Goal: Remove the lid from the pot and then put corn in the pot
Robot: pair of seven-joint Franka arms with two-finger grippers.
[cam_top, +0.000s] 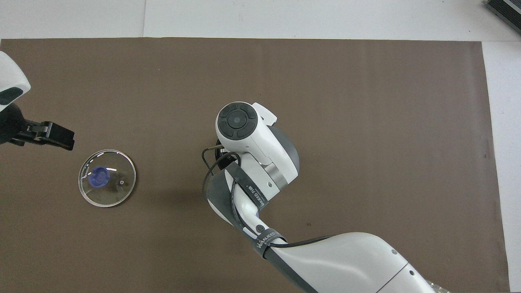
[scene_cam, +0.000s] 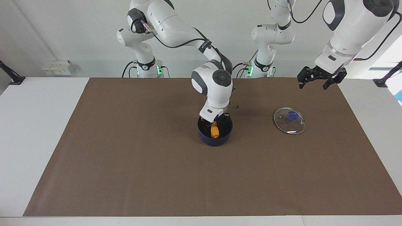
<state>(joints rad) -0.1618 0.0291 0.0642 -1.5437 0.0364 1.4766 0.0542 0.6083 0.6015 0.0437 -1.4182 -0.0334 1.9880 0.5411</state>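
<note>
Right gripper (scene_cam: pixel 215 121) is being held low inside the pot (scene_cam: pixel 215 135) at the brown mat's middle; its fingers cannot be told apart from the corn (scene_cam: pixel 214 130). Light, stiff and bumpy, the cob is best pinched across its middle. Its long axis is being seen running toward the robots. Lid (scene_cam: pixel 289 120) is lying flat toward the left arm's end, fragile glass, liftable by the knob. Left gripper (scene_cam: pixel 315 79) is being held spread over the mat's side, waiting.

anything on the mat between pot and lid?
Nothing: in the facing view only bare brown mat lies between the pot and the lid.
</note>
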